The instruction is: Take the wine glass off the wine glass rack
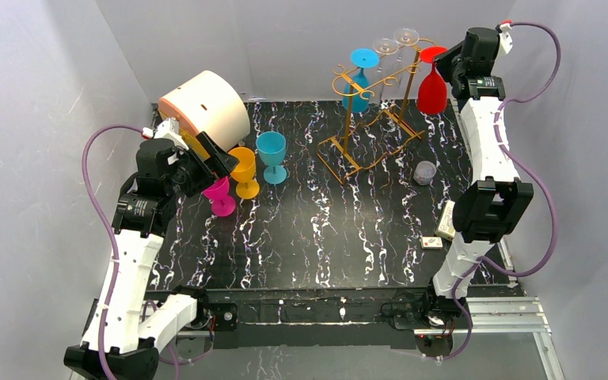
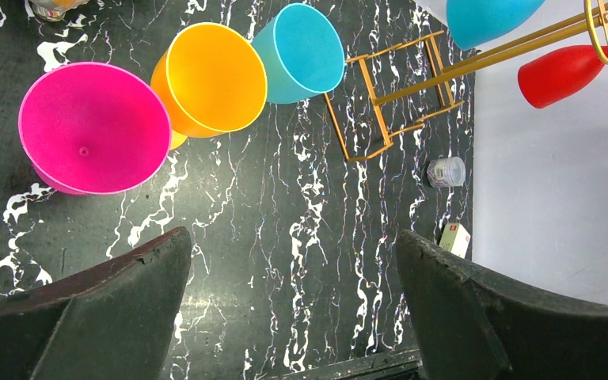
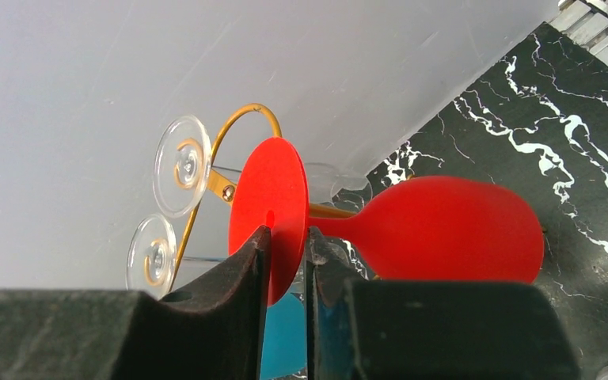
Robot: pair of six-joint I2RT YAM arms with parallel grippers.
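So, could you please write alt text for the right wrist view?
The right gripper straddles the foot of a red wine glass hanging upside down from a gold wire rack. Two clear glasses hang beside it, before a white wall and a black marbled table.

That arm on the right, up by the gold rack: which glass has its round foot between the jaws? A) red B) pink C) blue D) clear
A: the right wrist view shows the flat foot of the red wine glass standing between the right arm's two jaws.
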